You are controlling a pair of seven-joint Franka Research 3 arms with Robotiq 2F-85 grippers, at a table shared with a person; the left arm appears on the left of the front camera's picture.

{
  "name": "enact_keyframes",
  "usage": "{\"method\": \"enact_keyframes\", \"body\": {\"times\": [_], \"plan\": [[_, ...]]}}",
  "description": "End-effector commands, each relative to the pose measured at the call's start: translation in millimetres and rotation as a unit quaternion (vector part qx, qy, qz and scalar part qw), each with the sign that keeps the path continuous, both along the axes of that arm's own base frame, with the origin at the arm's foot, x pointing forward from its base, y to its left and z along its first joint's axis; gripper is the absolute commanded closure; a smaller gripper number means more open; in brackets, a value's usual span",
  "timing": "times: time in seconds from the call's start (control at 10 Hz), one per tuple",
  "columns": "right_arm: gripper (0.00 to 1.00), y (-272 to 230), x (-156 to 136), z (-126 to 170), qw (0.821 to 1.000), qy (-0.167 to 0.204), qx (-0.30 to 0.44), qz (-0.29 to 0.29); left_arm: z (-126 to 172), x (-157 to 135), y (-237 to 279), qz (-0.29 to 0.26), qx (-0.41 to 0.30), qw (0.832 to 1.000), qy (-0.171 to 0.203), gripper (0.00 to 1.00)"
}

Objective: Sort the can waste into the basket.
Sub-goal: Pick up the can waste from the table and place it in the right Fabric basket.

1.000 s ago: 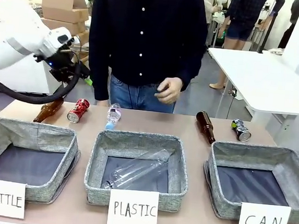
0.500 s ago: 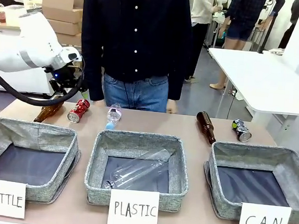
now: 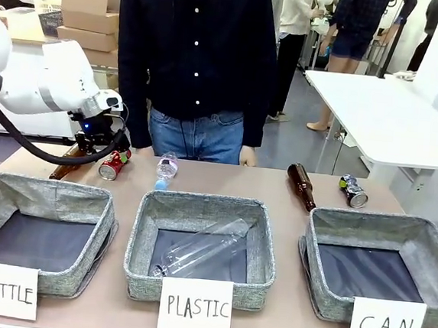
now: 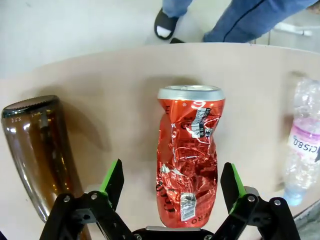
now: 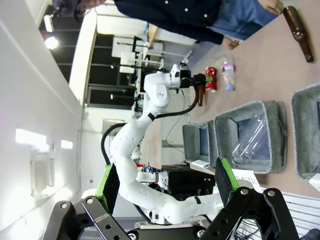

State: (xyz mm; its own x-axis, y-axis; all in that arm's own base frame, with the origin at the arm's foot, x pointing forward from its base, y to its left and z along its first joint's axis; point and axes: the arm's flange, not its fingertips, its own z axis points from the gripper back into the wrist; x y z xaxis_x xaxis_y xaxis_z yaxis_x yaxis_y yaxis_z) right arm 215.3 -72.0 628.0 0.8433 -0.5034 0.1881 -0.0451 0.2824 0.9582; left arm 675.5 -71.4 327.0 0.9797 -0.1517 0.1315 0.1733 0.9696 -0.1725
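Observation:
The crushed red can (image 4: 189, 160) lies on its side on the table, between the two green-padded fingers of my open left gripper (image 4: 173, 174), which hangs just above it. In the front view the red can (image 3: 112, 166) sits at the far left, with the left gripper (image 3: 115, 154) directly over it. The dark can (image 3: 352, 190) lies at the far right, behind the grey basket (image 3: 368, 218) carded "CAN", which holds nothing. My right gripper (image 5: 166, 181) is open, holds nothing and is well away from the table; it is out of the front view.
A brown bottle (image 3: 66, 164) lies just left of the red can, and a clear plastic bottle (image 3: 165, 168) to its right. A second brown bottle (image 3: 301, 185) lies near the dark can. The "PLASTIC" basket (image 3: 205, 205) holds a clear bottle; the "BOTTLE" basket (image 3: 44, 190) holds nothing. A person stands at the far edge.
My left arm has come down and to the right, bringing its gripper over the red can. The person's hand has dropped to their side.

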Motion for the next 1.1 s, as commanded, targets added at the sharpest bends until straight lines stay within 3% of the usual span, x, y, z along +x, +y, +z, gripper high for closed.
{"method": "enact_keyframes", "body": {"times": [0.0, 0.3, 0.4, 0.5, 0.6, 0.8, 0.9, 1.0], "plan": [[0.00, 1.9, 3.4, 1.9, 1.000, -0.015, 0.006, 0.004, 1.1, 8.1, -4.1, -0.004, 0.005, 1.000, 0.020, 0.00], [0.00, 1.9, 3.4, 1.9, 1.000, -0.015, 0.006, 0.004, -7.2, 7.3, -11.6, -0.004, -0.002, 1.000, 0.029, 0.03], [0.00, 1.9, 3.4, 1.9, 1.000, -0.015, 0.006, 0.004, -7.7, 8.0, -12.3, -0.004, 0.002, 1.000, 0.025, 0.59], [0.00, 1.9, 3.4, 1.9, 1.000, -0.015, 0.006, 0.004, -7.5, 8.1, -12.4, -0.007, 0.002, 1.000, 0.024, 0.61], [0.00, 1.9, 3.4, 1.9, 1.000, -0.015, 0.006, 0.004, -7.0, 8.1, -12.2, -0.007, 0.002, 1.000, 0.022, 1.00], [0.00, 1.9, 3.4, 1.9, 1.000, -0.015, 0.006, 0.004, -7.6, 7.4, -12.2, -0.008, 0.001, 1.000, 0.020, 1.00], [0.00, 1.9, 3.4, 1.9, 1.000, -0.015, 0.006, 0.004, -7.7, 7.0, -12.4, -0.008, 0.002, 1.000, 0.019, 0.81], [0.00, 1.9, 3.4, 1.9, 1.000, -0.015, 0.006, 0.004, -6.6, 6.9, -12.4, -0.007, 0.001, 1.000, 0.018, 0.92]]}}
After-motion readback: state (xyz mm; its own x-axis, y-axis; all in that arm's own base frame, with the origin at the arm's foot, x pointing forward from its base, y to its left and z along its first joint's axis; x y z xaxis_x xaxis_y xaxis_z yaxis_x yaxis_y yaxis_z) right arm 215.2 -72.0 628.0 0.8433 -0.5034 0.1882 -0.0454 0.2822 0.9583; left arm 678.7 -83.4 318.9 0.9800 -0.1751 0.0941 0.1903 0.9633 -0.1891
